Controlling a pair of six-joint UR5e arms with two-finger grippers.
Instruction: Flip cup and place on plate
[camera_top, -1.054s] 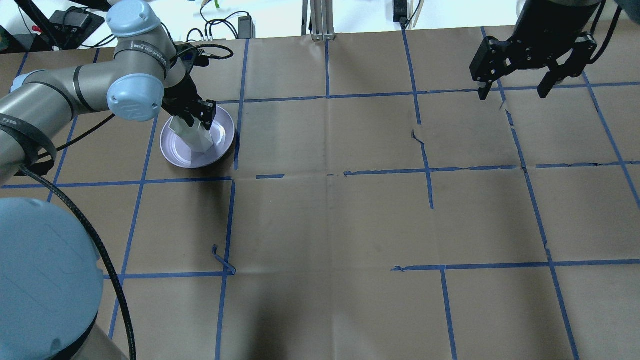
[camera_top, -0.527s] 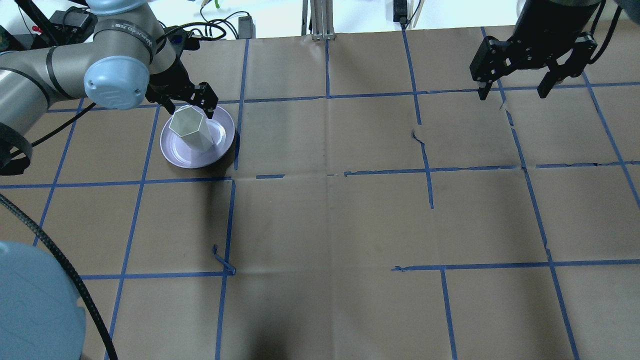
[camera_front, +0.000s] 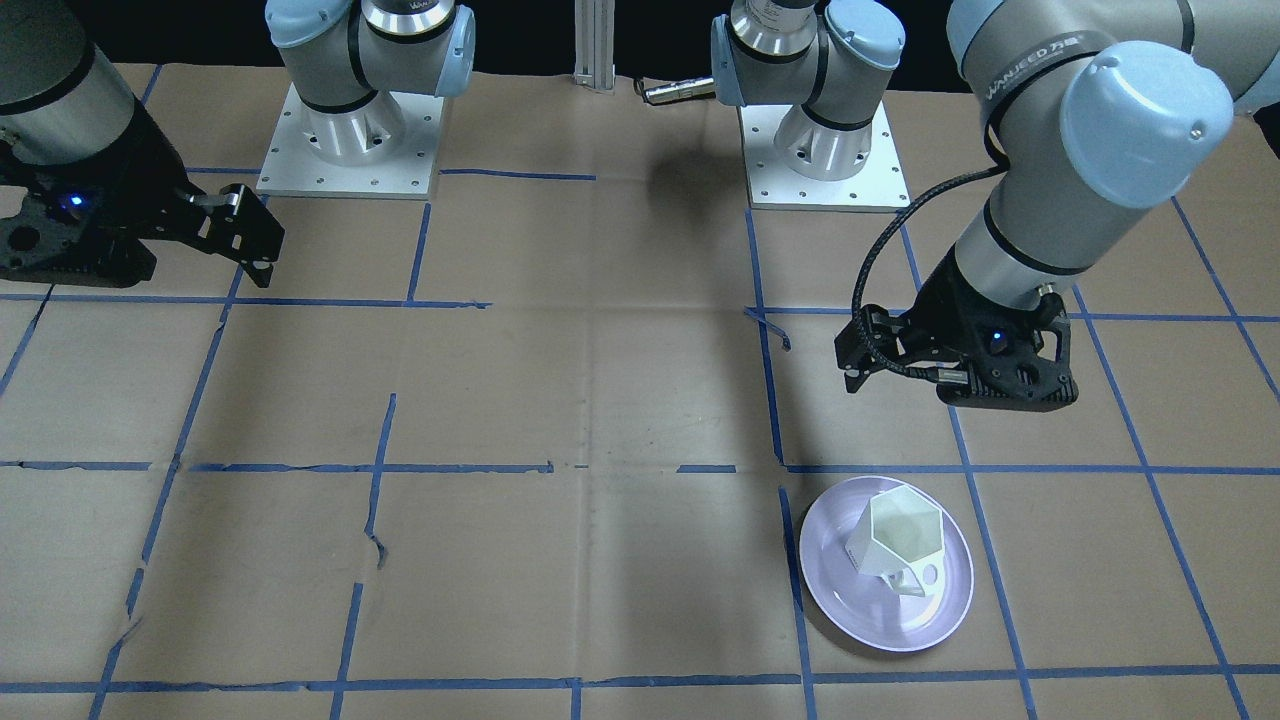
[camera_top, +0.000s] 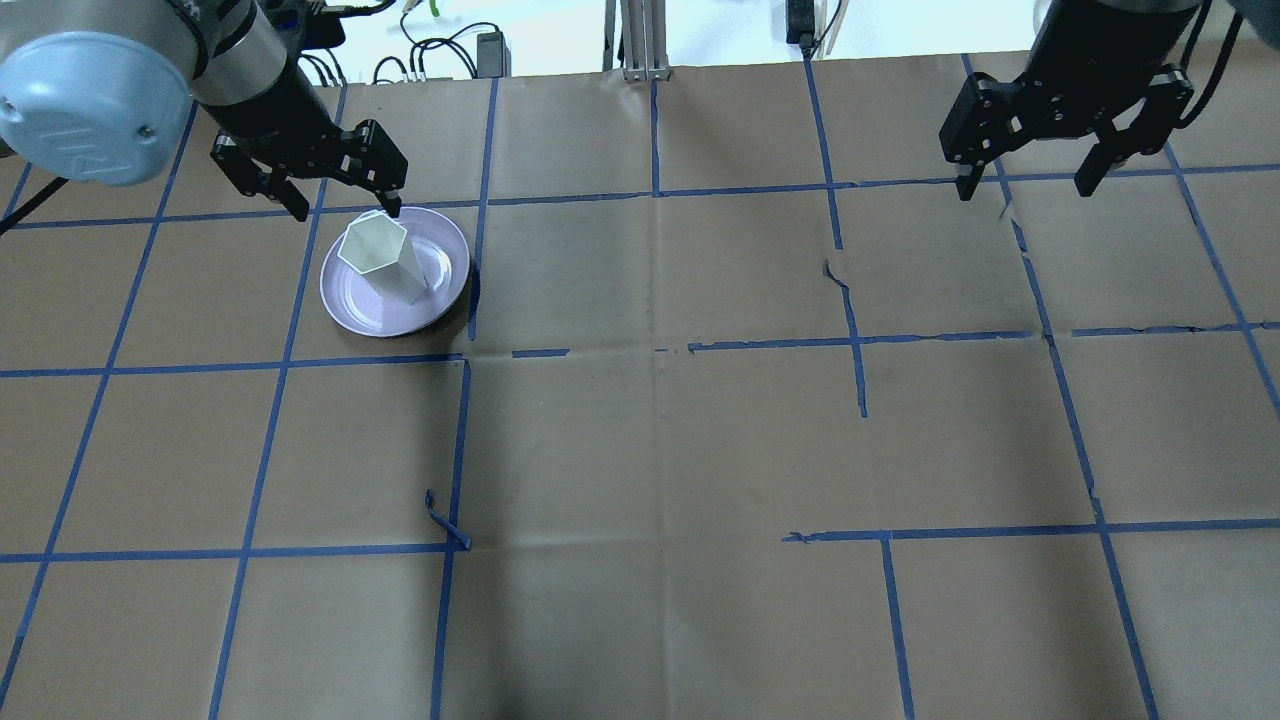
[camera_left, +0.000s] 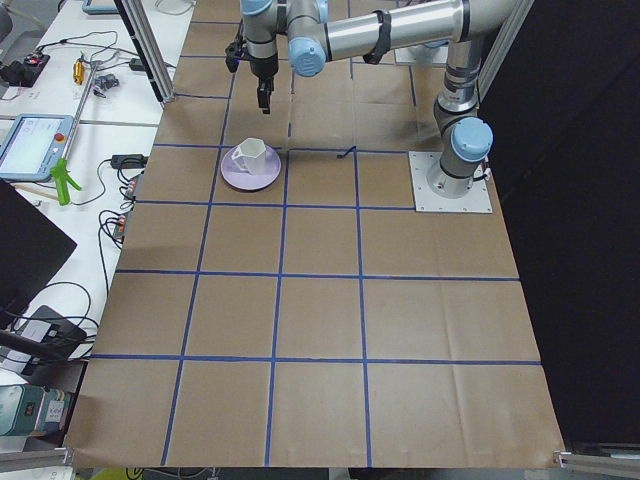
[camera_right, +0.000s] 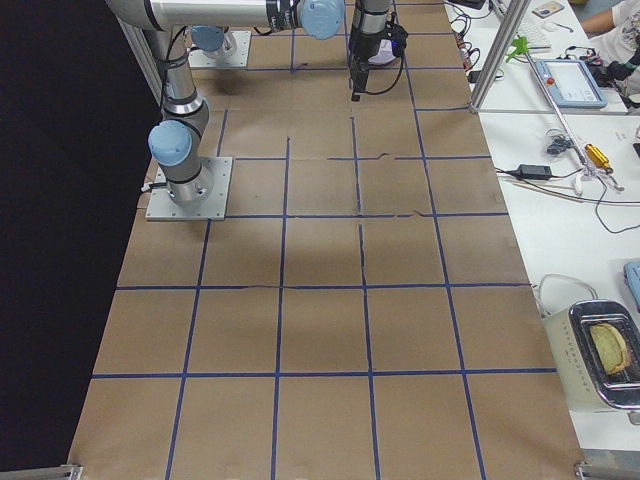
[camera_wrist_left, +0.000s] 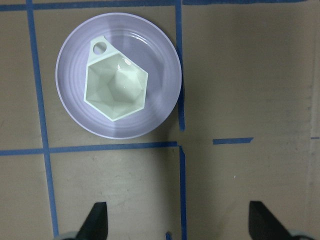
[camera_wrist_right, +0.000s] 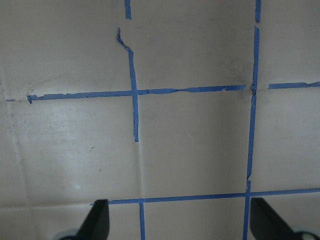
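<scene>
Since a second ago our left gripper (camera_top: 346, 203) has risen off the cup (camera_top: 380, 258) and drawn back. Its jaws stand wide apart with nothing between them, above the far edge of the plate (camera_top: 345, 312). We see the cup standing mouth up, near the plate's middle. Flip and placing look done to us, and only the arm's retreat seems left. Our right gripper (camera_top: 1027, 182) hangs spread and empty, well apart on the right.

My arms (camera_front: 1040, 215) are silver-grey tubes with pale blue joint caps (camera_front: 1145, 125); one black band (camera_front: 1030, 68) carries white lettering. A black cable (camera_front: 868, 270) loops beside my left wrist. My left gripper (camera_top: 346, 210) and right gripper (camera_top: 1024, 190) are black.
</scene>
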